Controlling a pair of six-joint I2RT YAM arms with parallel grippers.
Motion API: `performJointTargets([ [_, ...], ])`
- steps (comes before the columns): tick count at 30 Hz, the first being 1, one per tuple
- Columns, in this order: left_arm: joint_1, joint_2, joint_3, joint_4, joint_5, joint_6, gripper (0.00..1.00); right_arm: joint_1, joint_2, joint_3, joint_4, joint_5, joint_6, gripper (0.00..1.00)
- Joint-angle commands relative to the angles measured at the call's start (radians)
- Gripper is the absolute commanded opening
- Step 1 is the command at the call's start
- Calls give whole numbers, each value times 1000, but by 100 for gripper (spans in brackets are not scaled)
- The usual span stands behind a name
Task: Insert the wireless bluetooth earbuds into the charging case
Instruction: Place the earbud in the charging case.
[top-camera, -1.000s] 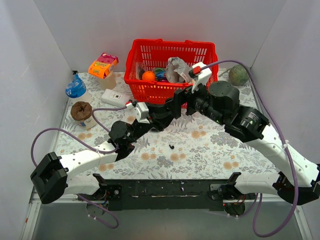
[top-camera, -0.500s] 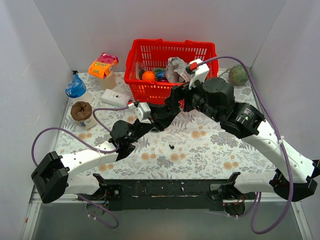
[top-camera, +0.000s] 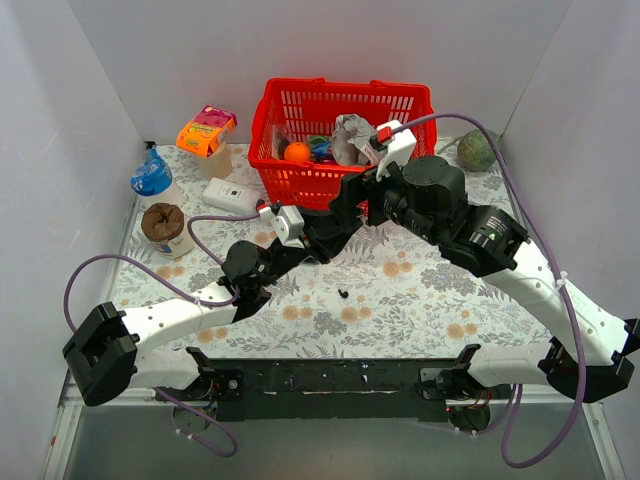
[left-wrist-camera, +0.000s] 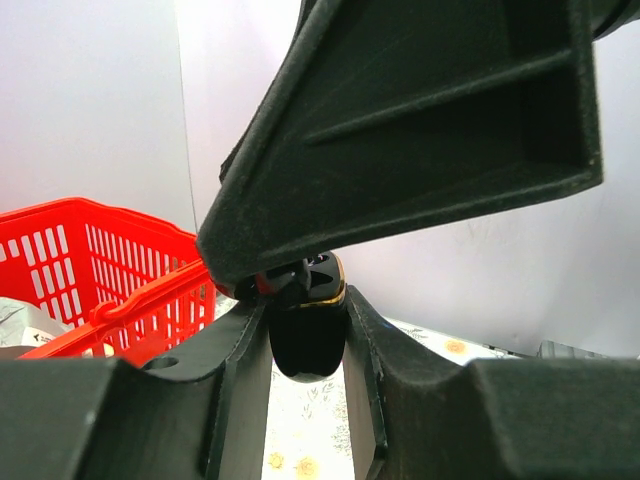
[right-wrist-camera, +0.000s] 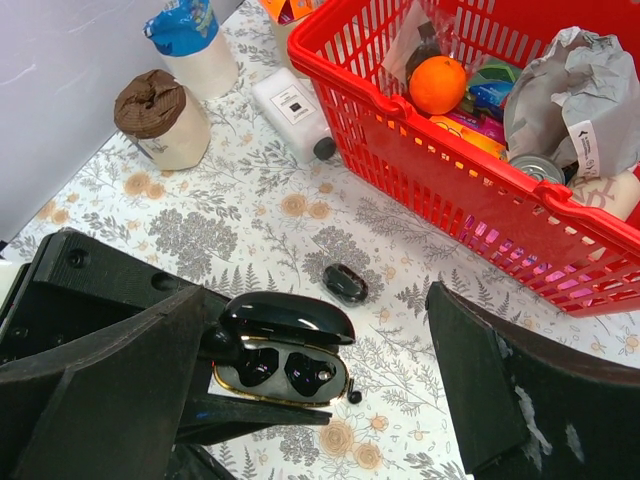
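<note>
At mid-desk (top-camera: 440, 300) we note the left arm stretched forward and inward, the left pincer (left-wrist-camera: 306, 318) clamped on the charging case (right-wrist-camera: 285, 350). The case is held off the surface with its lid raised. The right arm arches over from the right. The right pincer (right-wrist-camera: 320, 300) hangs just above the case, fingers wide apart, nothing between them. One earbud (right-wrist-camera: 345, 283) lies on the desk on the near side of the case, with bare surface around it.

Bright, even light throughout — shadows soft; the left wrist view is blurred close up.
</note>
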Motion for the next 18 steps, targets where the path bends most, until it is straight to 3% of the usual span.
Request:
performJointTargets([
  [1,-2,-27,36,33,-14,15,0,3,-39,1,-28,21,-12,98],
  [18,-2,-47,26,45,-14,10,0,3,-75,-23,-42,58,-29,98],
])
